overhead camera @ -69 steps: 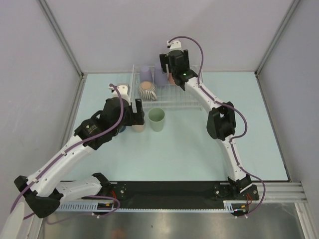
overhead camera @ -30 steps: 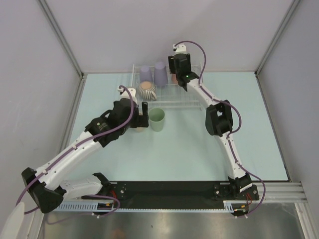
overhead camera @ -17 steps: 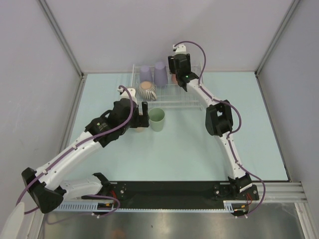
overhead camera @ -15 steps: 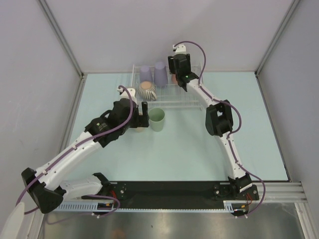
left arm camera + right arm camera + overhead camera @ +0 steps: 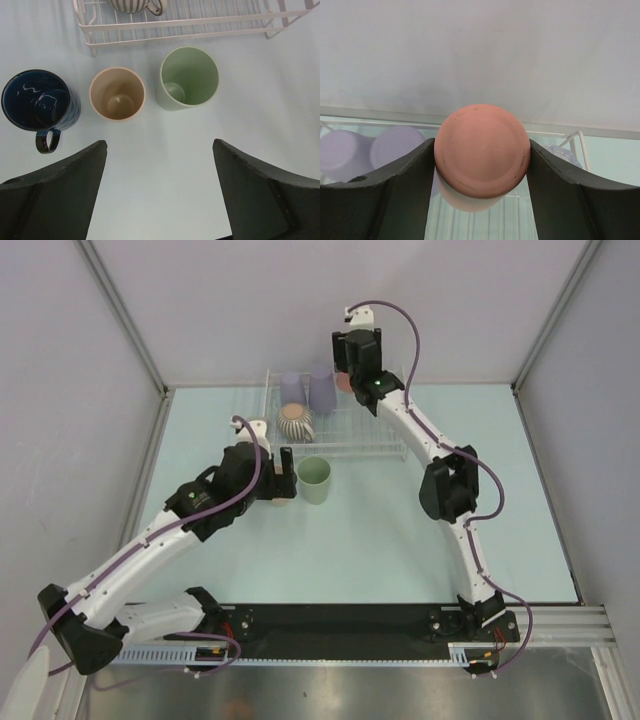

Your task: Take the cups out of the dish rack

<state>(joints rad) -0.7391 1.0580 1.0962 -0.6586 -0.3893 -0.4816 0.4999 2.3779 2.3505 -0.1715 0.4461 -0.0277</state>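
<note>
My right gripper (image 5: 481, 150) is shut on the salmon pink cup (image 5: 481, 150), bottom toward the camera, held above the back of the white dish rack (image 5: 370, 445); the cup (image 5: 343, 383) barely shows from above. Two lavender cups (image 5: 291, 389) (image 5: 321, 390) and the ribbed beige-white cup (image 5: 296, 421) stand in the rack's left end. My left gripper (image 5: 159, 147) is open and empty above the table in front of the rack. Below it stand the dark navy mug (image 5: 40, 102), the tan cup (image 5: 117, 94) and the pale green cup (image 5: 188, 77), all upright.
The rack's front rail (image 5: 190, 30) lies just behind the three cups on the table. Grey walls close in the back and both sides of the pale blue table (image 5: 380, 540).
My right gripper has risen and shifted back over the rack with the salmon pink cup in it. My left arm has come down slightly toward the tan cup.
</note>
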